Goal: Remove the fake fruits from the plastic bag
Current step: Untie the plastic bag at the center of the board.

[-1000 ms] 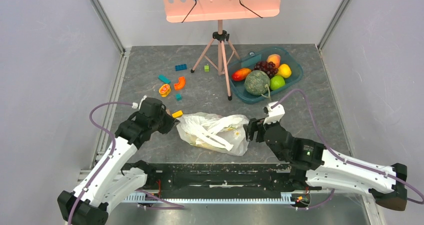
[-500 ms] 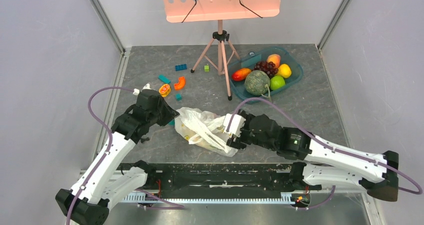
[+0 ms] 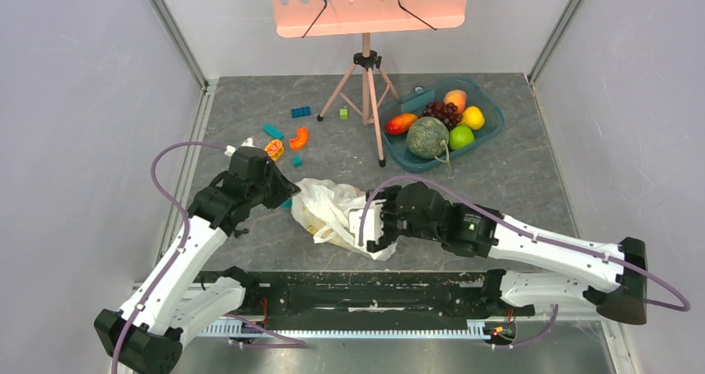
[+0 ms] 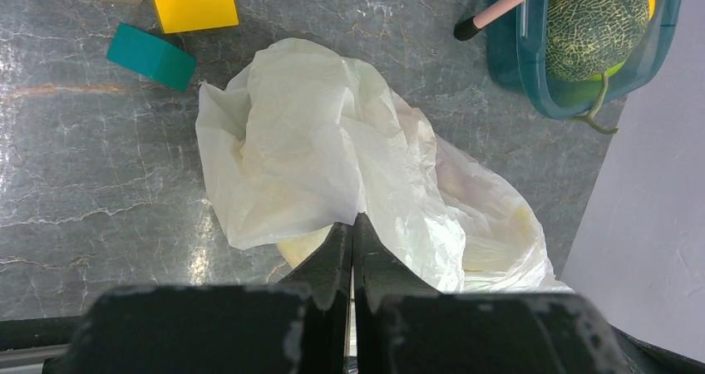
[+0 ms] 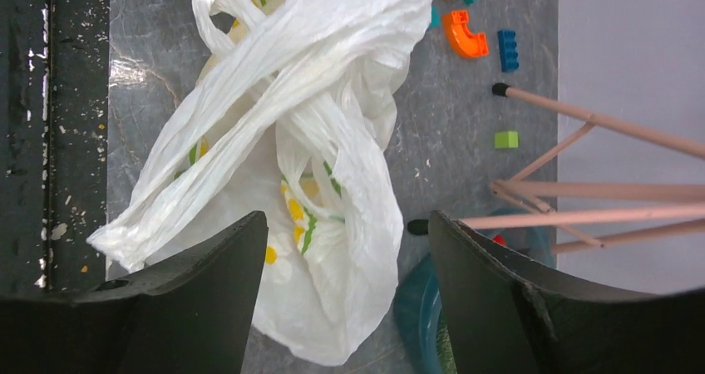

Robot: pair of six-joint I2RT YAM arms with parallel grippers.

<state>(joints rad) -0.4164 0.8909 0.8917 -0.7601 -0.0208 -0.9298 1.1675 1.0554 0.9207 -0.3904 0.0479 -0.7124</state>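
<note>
Table: grey marbled table (image 3: 515, 183).
Near centre, toward 7 o'clock: crumpled white plastic bag (image 3: 332, 212).
2 o'clock: teal tub (image 3: 497, 112).
12 o'clock: pink tripod (image 3: 366, 91).
10 o'clock: blue block (image 3: 301, 111), teal block (image 3: 273, 130), orange curved piece (image 3: 298, 138).
11 o'clock: green cube (image 3: 343, 114).

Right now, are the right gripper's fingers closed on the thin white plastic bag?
No, the right gripper hangs wide open above the bag.
</note>
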